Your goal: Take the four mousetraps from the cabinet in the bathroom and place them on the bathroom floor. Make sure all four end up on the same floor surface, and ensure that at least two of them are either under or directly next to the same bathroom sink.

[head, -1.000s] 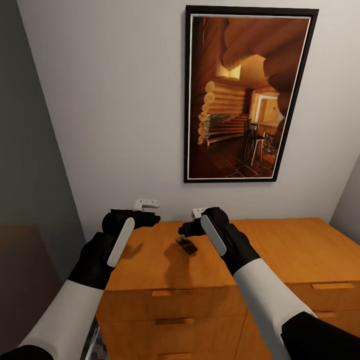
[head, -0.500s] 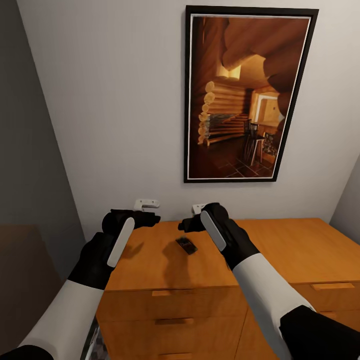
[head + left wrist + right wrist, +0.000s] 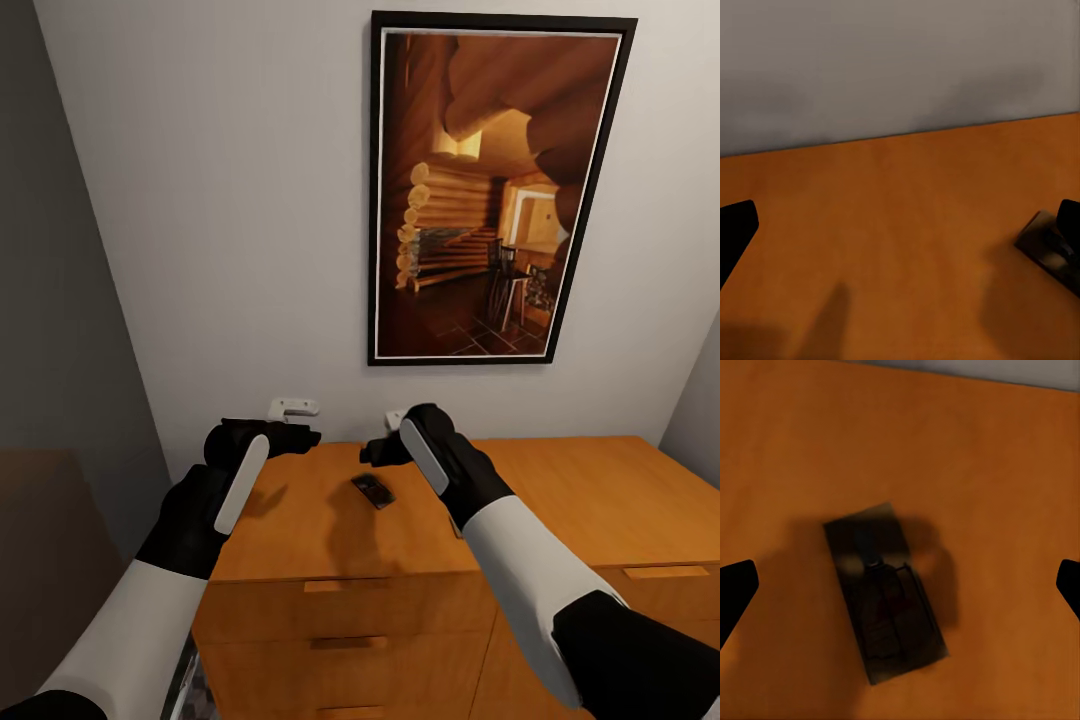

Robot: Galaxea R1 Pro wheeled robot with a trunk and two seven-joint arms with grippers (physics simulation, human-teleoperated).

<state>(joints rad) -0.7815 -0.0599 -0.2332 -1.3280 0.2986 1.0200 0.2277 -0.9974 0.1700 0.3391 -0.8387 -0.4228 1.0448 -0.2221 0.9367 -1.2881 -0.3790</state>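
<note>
Right tool (image 3: 378, 452) slightly raised, wide open above mousetrap (image 3: 373, 490)

left forearm: a smooth white sleeve is showing on the side of the cabinet (image 3: 560, 500) nearest the grey wall, giving way to a black wrist section.
left wrist: a pale grey elongated strip is running along the black casing.
left gripper (image 3: 300, 436): black, matte and blocky; two dark fingertips are showing in its wrist view.
right forearm: a white sleeve is showing over the cabinet's drawer fronts, with black casing at both ends.
right gripper (image 3: 375, 452): black, with the same pale grey strip behind it.
</note>
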